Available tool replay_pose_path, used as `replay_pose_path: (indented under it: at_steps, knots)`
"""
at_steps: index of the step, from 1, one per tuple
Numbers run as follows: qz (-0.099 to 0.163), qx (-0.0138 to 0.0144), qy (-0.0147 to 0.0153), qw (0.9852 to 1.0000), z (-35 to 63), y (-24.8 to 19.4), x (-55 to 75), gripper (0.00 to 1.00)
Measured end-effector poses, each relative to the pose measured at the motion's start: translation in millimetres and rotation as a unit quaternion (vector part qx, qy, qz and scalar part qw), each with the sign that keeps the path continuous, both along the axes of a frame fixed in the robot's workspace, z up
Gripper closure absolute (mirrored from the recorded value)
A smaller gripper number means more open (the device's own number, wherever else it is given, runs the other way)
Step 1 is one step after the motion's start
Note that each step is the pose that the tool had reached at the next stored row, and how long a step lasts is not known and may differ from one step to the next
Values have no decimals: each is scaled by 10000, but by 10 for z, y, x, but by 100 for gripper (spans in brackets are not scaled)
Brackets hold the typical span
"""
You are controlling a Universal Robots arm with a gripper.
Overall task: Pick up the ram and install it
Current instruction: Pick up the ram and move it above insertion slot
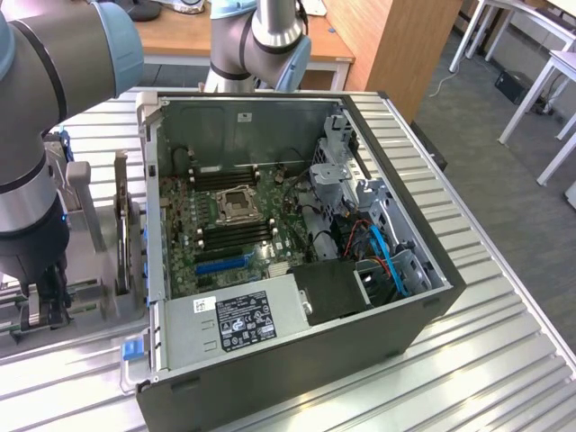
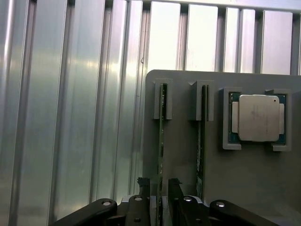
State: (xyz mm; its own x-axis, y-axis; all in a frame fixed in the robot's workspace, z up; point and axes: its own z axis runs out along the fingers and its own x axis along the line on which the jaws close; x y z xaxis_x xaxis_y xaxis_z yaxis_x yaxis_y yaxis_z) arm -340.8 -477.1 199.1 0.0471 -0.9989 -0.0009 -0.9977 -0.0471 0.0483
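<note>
On the ribbed metal desk point(image 1: 504, 360), to the exterior view's left of the open computer case point(image 1: 378, 351), a grey holder point(image 2: 181, 150) keeps the ram point(image 2: 162, 132) standing on edge, its long axis parallel to the desk's ribs, with the jaws apart astride its near end.

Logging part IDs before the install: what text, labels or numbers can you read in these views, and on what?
Nothing is clear enough to quote.
Power supply label: black and white print with symbols, too small to read.
Small white sticker on the case's inner wall: too small to read.
CPU lid: faint marks, illegible.
Ram stick in line with the gripper: seen edge-on, nothing readable.
</note>
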Motion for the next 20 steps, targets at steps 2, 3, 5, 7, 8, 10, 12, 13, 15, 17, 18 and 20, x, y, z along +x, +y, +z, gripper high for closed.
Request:
replay_pose_path:
  at_steps: [2, 3, 5, 7, 8, 10, 12, 13, 15, 17, 18, 20]
  knots:
    - [0, 0, 0, 10000, 0, 0, 0, 70]
    - [0, 0, 0, 10000, 0, 0, 0, 70]
    - [0, 0, 0, 10000, 0, 0, 0, 70]
    - [0, 0, 0, 10000, 0, 0, 0, 71]
    - [0, 0, 0, 10000, 0, 0, 0, 71]
    - [0, 0, 0, 10000, 0, 0, 0, 78]
    - [0, 0, 0, 10000, 0, 0, 0, 78]
    - [0, 0, 0, 10000, 0, 0, 0, 78]
    - [0, 0, 0, 10000, 0, 0, 0, 78]
    - [0, 0, 0, 10000, 0, 0, 0, 78]
    - [0, 0, 0, 10000, 0, 0, 0, 78]
    - [0, 0, 0, 10000, 0, 0, 0, 78]
